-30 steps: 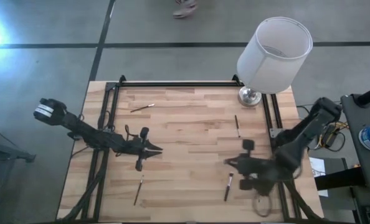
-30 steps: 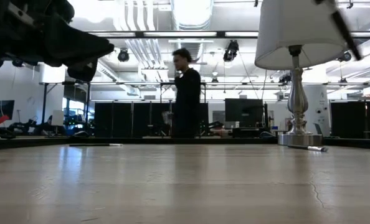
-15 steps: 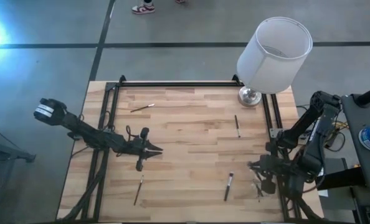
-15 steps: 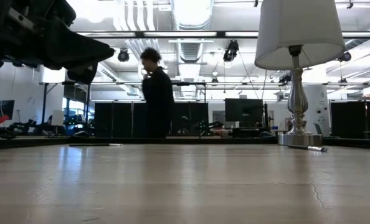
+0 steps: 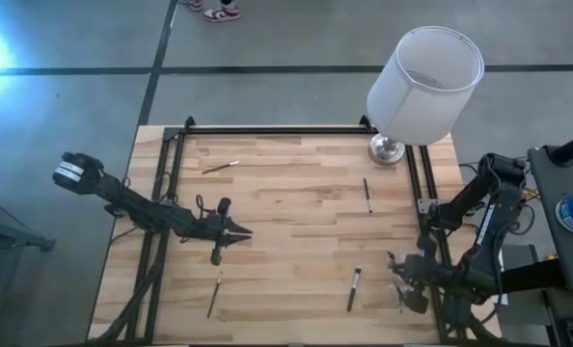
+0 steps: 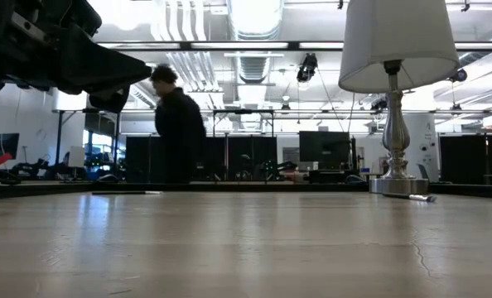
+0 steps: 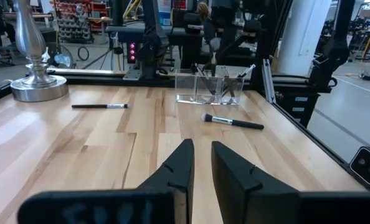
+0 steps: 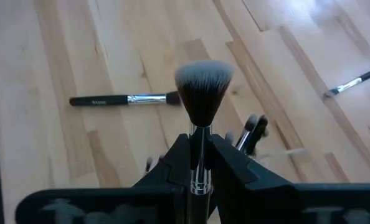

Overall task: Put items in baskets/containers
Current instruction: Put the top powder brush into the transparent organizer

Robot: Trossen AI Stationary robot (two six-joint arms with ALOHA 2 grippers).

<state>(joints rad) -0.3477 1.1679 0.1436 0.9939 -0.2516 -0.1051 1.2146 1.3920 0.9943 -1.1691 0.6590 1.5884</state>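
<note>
Brushes already stand in your clear container (image 7: 215, 89); your right gripper (image 8: 200, 163) clamps another brush (image 8: 202, 99) above it, left gripper (image 7: 199, 163) slightly parted, empty; four remain on the table (image 5: 286, 193).

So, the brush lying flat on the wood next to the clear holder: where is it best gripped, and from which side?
Grip the brush at the middle of its dark handle, coming straight down from above with the fingers across it. It lies flat on the table with bare wood on both long sides; the bristle end is soft.
</note>
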